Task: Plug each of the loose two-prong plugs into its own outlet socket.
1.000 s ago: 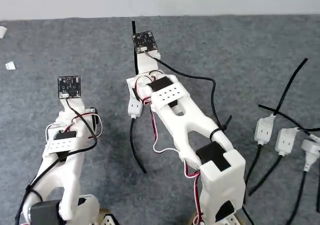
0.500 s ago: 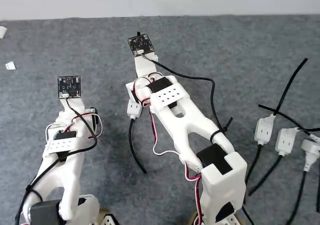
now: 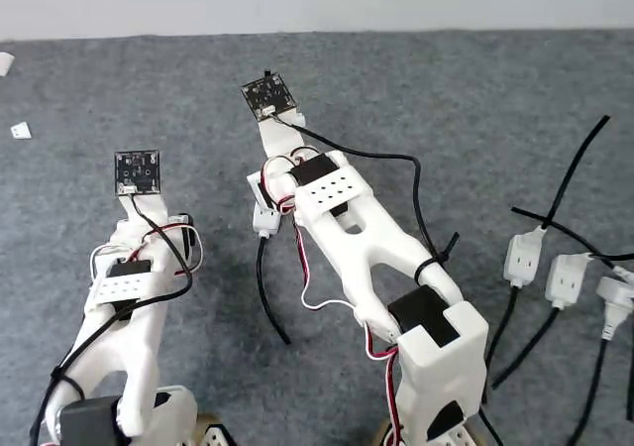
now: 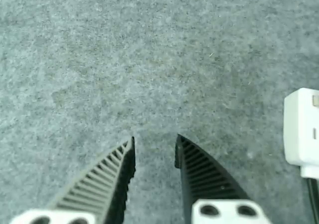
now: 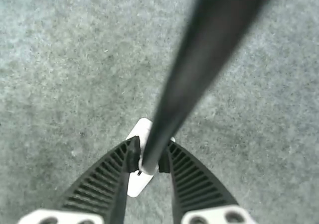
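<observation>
While right fingers (image 5: 114, 179) clamp a plug (image 5: 135, 183), left fingers (image 4: 204, 174) part empty above carpet (image 4: 149, 59).

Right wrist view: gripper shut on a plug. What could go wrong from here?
1. The black cord rises from the plug across the lens, so aligning it may be hard.
2. The right gripper pinches only near the cord's root; the plug may pivot.
3. Crossed cables by the white connectors could snag.
</observation>
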